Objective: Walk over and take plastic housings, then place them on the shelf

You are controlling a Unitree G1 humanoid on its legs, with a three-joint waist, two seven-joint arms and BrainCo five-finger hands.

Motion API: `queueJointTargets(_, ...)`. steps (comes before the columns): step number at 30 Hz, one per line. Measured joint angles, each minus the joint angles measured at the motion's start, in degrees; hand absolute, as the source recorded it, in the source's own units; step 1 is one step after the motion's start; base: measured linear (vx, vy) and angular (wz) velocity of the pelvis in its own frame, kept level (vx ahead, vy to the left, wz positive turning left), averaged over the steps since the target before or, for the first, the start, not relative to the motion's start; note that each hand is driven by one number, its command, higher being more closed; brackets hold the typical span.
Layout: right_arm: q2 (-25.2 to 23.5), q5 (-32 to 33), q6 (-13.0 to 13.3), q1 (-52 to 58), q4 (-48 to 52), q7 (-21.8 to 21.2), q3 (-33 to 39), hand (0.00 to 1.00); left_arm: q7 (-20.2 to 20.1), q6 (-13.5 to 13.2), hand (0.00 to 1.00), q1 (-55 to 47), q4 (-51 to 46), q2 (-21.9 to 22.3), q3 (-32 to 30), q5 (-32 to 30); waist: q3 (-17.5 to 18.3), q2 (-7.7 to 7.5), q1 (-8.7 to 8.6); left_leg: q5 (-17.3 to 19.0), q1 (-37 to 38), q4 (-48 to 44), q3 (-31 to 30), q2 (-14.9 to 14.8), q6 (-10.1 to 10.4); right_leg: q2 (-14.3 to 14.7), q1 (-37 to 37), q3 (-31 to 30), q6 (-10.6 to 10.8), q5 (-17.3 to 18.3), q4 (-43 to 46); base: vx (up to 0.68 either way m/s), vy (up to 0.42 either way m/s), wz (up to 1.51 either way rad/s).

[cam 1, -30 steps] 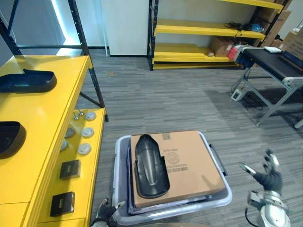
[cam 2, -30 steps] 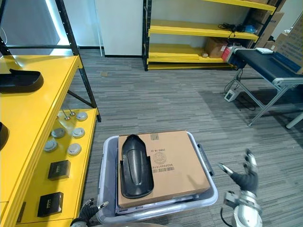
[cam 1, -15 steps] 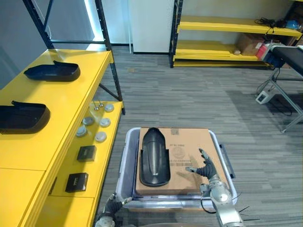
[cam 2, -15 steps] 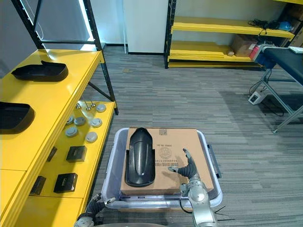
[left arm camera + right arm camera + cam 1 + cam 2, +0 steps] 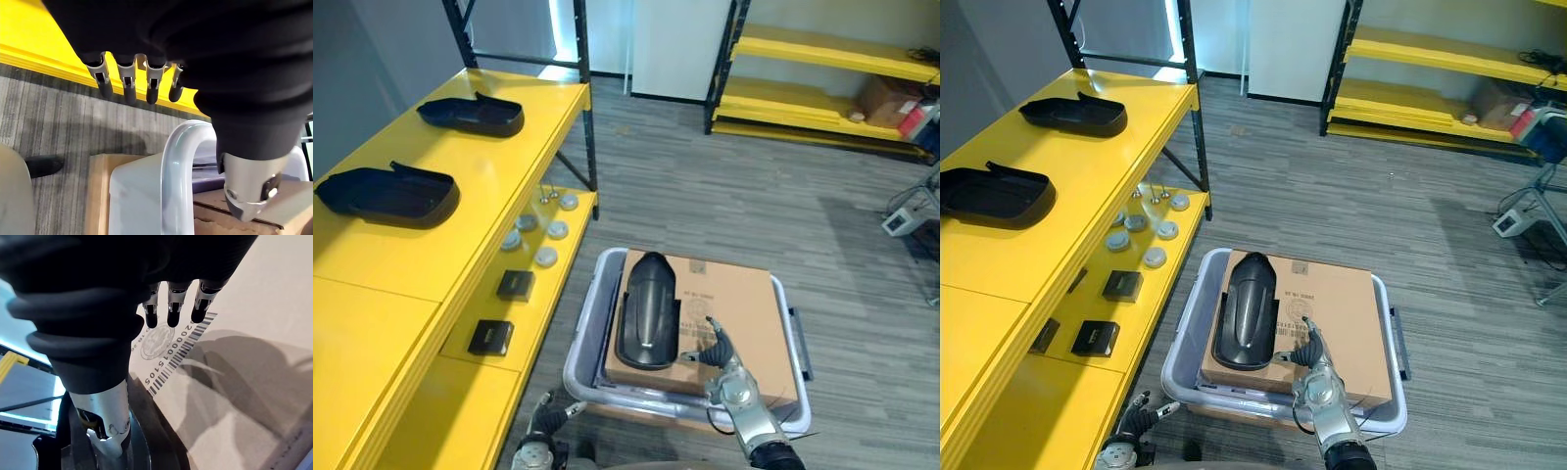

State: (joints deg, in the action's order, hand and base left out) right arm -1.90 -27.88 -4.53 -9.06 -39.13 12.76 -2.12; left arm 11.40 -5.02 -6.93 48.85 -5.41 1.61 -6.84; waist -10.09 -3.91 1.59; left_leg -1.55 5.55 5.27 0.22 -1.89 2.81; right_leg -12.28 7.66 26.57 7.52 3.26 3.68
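One black housing [image 5: 646,311] on box [image 5: 736,305], right hand [image 5: 722,358] just beside, uncurled

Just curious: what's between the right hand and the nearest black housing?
Between right hand and plastic housing: just printed top of the cardboard box, in the left eye view.

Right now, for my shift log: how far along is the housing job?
Done: two black housings lie on the yellow shelf. In hand: nothing; the right hand hovers open over the cardboard box, beside a third housing lying on it; the left hand hangs open by the grey bin. Left: grasp that housing and shelve it.
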Motion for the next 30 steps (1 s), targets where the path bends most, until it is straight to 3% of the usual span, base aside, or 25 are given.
queueJointTargets(2,-0.1,-0.8,-0.7,-2.5,-2.9,1.6,0.0,0.0,0.2,0.1,0.0,0.8,0.1,-0.1,0.0,0.0,-1.0,-0.26,0.91,0.0,-0.3,-0.2,-0.1,0.0,0.0,0.0,0.0,0.2,0.0,0.0,0.0,0.03,0.005,0.06)
queueJointTargets(10,-1.0,-2.1,-2.9,-12.6,-9.7,5.9,1.9,0.0,1.5,-0.5,0.0,2.1,-0.6,-0.4,0.1,0.8,-4.1,-0.36,1.36,-0.2,-3.6,-2.2,-1.6,0.2,0.3,-0.2,-1.3,1.9,0.0,0.0,0.3,-0.03,-0.005,0.12)
queueJointTargets(12,-0.9,-2.1,-3.4,-15.5,-11.8,7.4,4.1,0.0,1.6,-0.5,0.0,2.5,-1.2,-0.5,0.2,1.7,-4.6,-0.29,2.56,-1.1,-5.4,-2.1,-2.0,0.0,0.3,0.0,-3.0,2.3,-0.3,-0.2,0.6,-0.07,-0.014,0.09)
queueJointTargets(13,-0.9,-2.1,-3.4,-16.0,-12.3,7.6,4.4,1.0,1.6,-0.5,0.0,2.6,-1.2,-0.5,0.2,1.7,-4.8,-0.3,2.52,-1.2,-5.5,-2.1,-2.1,0.0,0.3,0.0,-3.1,2.5,-0.3,-0.2,0.6,-0.07,-0.014,0.18)
queueJointTargets(20,2.7,-4.6,-6.1,-24.5,-18.6,8.4,8.6,1.0,2.5,-0.4,0.0,4.7,-0.8,-0.8,0.3,1.7,-6.9,-0.28,3.88,-3.2,-7.5,-1.0,-4.5,-0.1,0.5,0.2,-4.3,4.8,-0.9,-0.6,1.1,-0.08,-0.009,0.16)
queueJointTargets(30,2.3,-2.3,-4.9,-27.1,-19.1,4.5,7.8,1.0,2.5,-0.2,0.0,5.9,0.4,-1.3,0.5,1.8,-7.5,-0.12,4.22,-4.0,-7.9,0.0,-3.9,-0.2,0.4,0.4,-5.0,4.4,-1.0,-0.9,0.1,0.02,-0.007,0.0)
